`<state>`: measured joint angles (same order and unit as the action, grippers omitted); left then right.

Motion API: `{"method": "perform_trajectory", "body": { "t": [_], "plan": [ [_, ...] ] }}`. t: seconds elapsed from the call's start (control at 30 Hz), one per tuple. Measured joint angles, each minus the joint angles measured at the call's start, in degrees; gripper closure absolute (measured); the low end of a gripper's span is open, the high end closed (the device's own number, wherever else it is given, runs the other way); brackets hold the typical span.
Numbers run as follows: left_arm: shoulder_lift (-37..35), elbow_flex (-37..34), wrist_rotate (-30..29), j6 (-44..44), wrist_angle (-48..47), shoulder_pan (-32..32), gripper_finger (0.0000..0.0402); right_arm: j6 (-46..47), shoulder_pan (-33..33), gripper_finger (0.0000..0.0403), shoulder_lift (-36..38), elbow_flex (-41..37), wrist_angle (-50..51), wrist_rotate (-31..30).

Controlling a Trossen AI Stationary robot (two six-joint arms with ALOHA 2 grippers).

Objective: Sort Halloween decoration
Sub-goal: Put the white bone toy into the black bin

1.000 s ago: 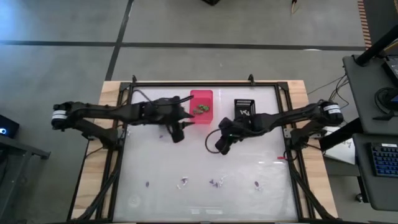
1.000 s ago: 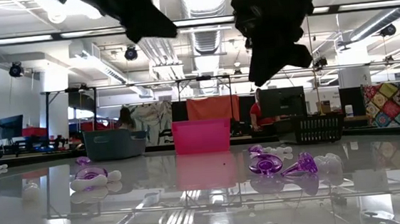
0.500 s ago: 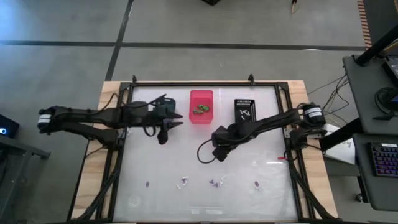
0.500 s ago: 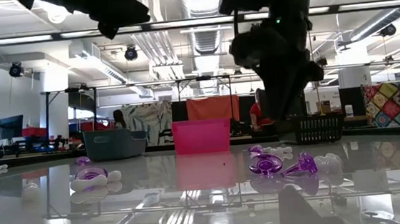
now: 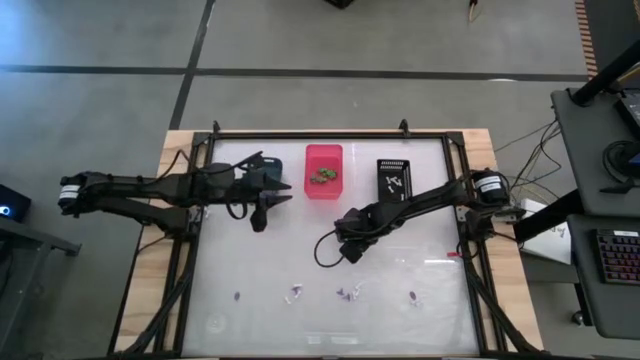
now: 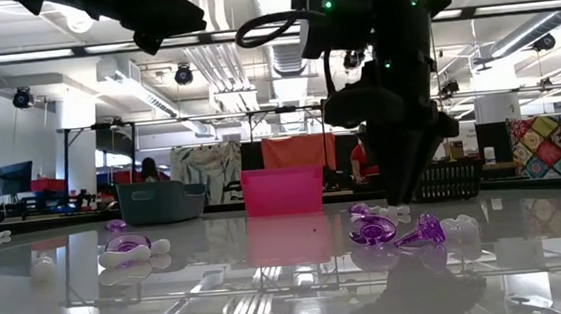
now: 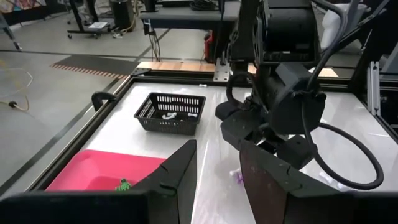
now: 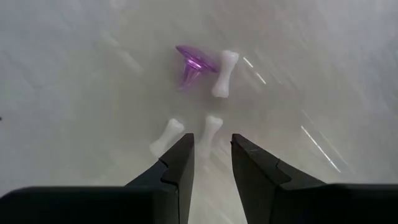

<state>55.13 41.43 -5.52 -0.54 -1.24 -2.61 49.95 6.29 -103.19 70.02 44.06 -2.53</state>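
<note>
The Halloween decoration is tiny trinkets scattered on the white table near its front: three white bones (image 8: 211,132) and a purple top (image 8: 194,62) in the right wrist view, and more purple and white pieces (image 5: 345,293) in the high view. My right gripper (image 8: 211,152) points down above the bones, open, with nothing between its fingers. My left gripper (image 5: 285,192) hovers open and empty between the blue-grey bin (image 6: 160,202) and the pink bin (image 5: 323,170). Green pieces (image 5: 322,176) lie in the pink bin and white ones in the black bin (image 5: 393,175).
The three bins stand in a row along the table's far side. A dark frame (image 5: 330,135) runs around the table. More trinkets lie at the front left (image 5: 237,296) and front right (image 5: 413,297). My right arm's cable loops (image 5: 322,250) beside its gripper.
My right gripper has come down toward the table, moving toward its near edge and tipping to point more steeply down. My left gripper has drawn back from the pink bin toward the table's left edge.
</note>
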Motion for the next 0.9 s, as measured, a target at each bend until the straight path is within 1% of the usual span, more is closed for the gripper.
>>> {"method": "perform_trajectory", "body": {
  "t": [0.43,0.67,0.9],
  "plan": [
    [0.0,0.0,0.0,0.0,0.0,0.0,0.0297,-0.6,0.1,0.0346,-2.5,0.1,-2.4,0.0],
    [0.1,0.0,0.0,0.0,0.0,0.0,0.0297,-1.1,0.1,0.0389,-2.9,0.1,-2.8,-0.3],
    [0.1,0.0,0.0,0.0,0.0,0.0,0.0297,-1.8,0.1,0.0393,-2.1,0.0,-2.6,-0.5]
  ]
}}
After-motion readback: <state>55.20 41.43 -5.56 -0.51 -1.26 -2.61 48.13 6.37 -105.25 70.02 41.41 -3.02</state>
